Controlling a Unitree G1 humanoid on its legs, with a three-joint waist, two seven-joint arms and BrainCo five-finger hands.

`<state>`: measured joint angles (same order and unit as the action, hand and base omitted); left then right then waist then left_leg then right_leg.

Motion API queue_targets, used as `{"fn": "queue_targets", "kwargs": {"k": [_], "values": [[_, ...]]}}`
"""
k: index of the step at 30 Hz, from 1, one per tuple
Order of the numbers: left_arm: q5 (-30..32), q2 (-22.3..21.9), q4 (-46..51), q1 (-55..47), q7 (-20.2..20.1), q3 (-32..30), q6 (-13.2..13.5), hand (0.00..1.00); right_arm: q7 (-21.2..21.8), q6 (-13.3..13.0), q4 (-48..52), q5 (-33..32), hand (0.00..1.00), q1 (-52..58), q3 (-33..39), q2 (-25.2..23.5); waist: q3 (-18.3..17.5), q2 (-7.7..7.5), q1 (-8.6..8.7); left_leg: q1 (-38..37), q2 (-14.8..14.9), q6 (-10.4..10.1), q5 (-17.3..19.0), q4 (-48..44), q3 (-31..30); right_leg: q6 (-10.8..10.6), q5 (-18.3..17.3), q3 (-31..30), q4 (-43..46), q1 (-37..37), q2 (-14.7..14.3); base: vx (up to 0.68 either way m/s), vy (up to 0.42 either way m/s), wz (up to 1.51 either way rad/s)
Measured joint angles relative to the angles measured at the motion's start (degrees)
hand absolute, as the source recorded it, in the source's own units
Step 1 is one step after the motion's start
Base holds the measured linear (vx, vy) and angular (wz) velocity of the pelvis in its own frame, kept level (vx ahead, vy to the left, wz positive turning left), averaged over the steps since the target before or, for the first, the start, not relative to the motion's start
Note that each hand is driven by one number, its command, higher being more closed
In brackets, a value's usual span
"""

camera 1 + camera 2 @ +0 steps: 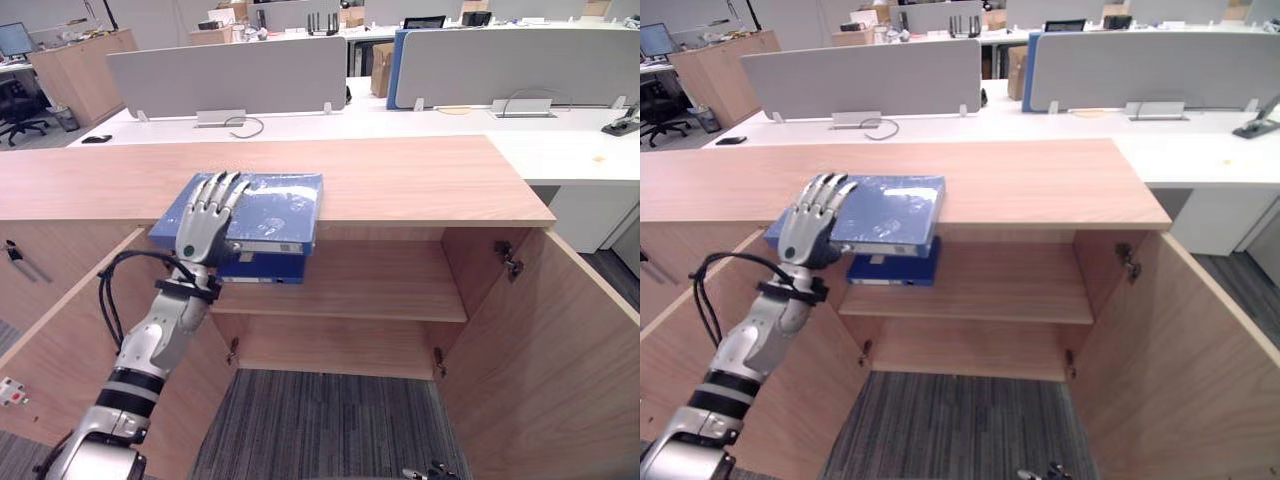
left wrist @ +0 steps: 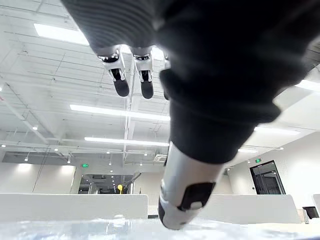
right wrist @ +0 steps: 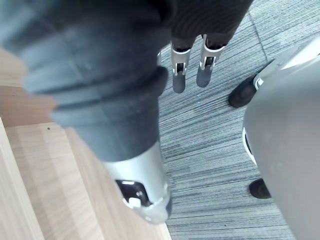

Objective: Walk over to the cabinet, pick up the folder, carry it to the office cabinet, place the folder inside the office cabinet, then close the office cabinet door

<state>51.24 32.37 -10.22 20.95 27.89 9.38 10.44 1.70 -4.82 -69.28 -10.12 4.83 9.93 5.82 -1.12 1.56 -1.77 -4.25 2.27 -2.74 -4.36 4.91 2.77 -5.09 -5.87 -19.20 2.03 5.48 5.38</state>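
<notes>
A blue folder (image 1: 280, 205) lies flat on the wooden top of the open office cabinet (image 1: 420, 180), and its front part overhangs the top's front edge. My left hand (image 1: 205, 225) rests on the folder's left half with its fingers straight and spread. The left wrist view shows those fingers (image 2: 120, 82) extended above the folder's glossy cover (image 2: 100, 230). A darker blue block (image 1: 890, 270) sits just beneath the folder at shelf height. My right hand (image 3: 178, 70) hangs low over the carpet beside a wooden panel, fingers straight.
Both cabinet doors stand open: the left door (image 1: 70, 350) and the right door (image 1: 560, 380). An inner shelf (image 1: 380, 290) crosses the cabinet. Grey carpet (image 1: 330, 420) lies in front. White desks with grey dividers (image 1: 230, 80) stand behind.
</notes>
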Motion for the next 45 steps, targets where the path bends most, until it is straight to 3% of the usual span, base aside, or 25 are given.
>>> {"fn": "queue_targets", "kwargs": {"k": [7,16,45], "values": [[-0.04,0.04,-2.48,1.47,0.49,0.05,-0.59,0.00,0.01,0.00,0.05,-0.07,0.00,-0.07,-0.41,0.01,0.18,-0.71,0.62,0.01,-0.01,0.00,0.00,0.01,-0.02,0.05,0.03,0.05,-0.22,0.01,0.03,-0.03,0.042,0.00],[-0.50,-0.04,-7.61,1.57,0.53,0.05,-2.20,0.00,-0.04,-0.01,0.00,-0.12,0.00,0.33,-2.76,-0.32,0.04,-3.27,0.82,0.20,-0.07,-0.01,0.03,0.02,-0.05,0.15,0.12,0.12,-0.66,0.01,0.15,0.00,0.008,0.00],[-2.27,-0.72,-14.07,5.86,0.57,0.05,-3.77,0.00,-0.86,-0.37,-0.07,-1.33,0.00,0.35,-2.24,-0.51,0.11,-3.53,2.48,0.28,-0.06,-0.25,0.40,0.02,0.36,0.08,0.20,0.03,-0.73,-0.23,0.18,0.00,0.000,0.00]]}}
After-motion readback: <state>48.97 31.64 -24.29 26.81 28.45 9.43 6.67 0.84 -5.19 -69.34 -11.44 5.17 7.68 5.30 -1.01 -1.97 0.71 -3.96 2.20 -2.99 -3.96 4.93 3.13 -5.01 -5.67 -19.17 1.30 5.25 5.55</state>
